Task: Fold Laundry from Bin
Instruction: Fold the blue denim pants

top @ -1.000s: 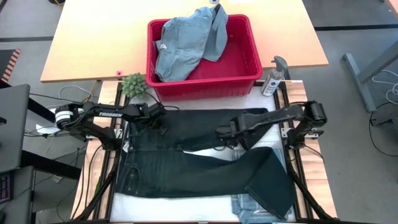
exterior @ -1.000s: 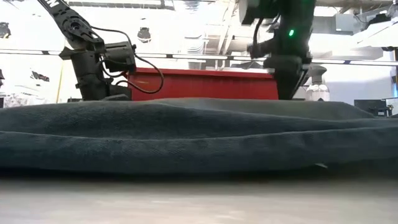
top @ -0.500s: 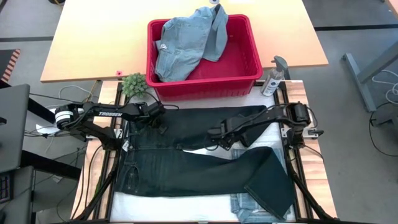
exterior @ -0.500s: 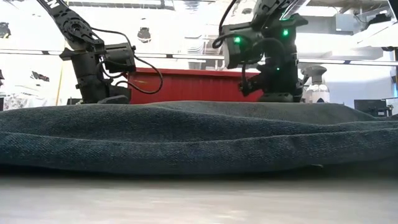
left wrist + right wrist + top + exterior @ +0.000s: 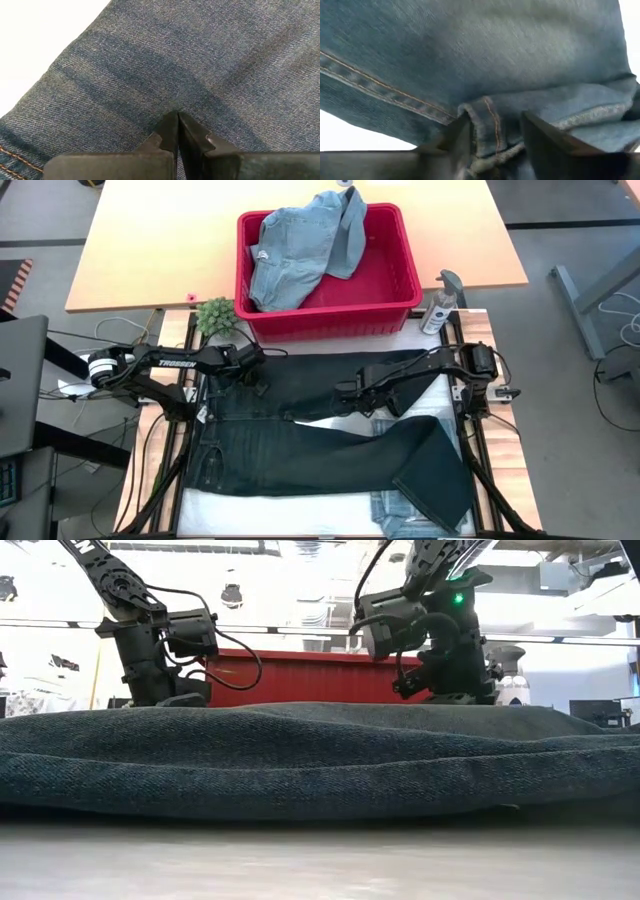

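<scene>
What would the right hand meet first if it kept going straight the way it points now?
Most likely the dark navy denim trousers. The right hand points down onto them, and a bunched seam of that cloth already sits between its fingers, so nothing else lies in between.

robotics lab: framed two-arm rig (image 5: 470,450)

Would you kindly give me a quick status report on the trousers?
Left pincer shut, pressing the dark trousers near the waist. Right pincer closing around a seam fold mid-trousers. Red bin holds light denim. Nothing in the way.
</scene>
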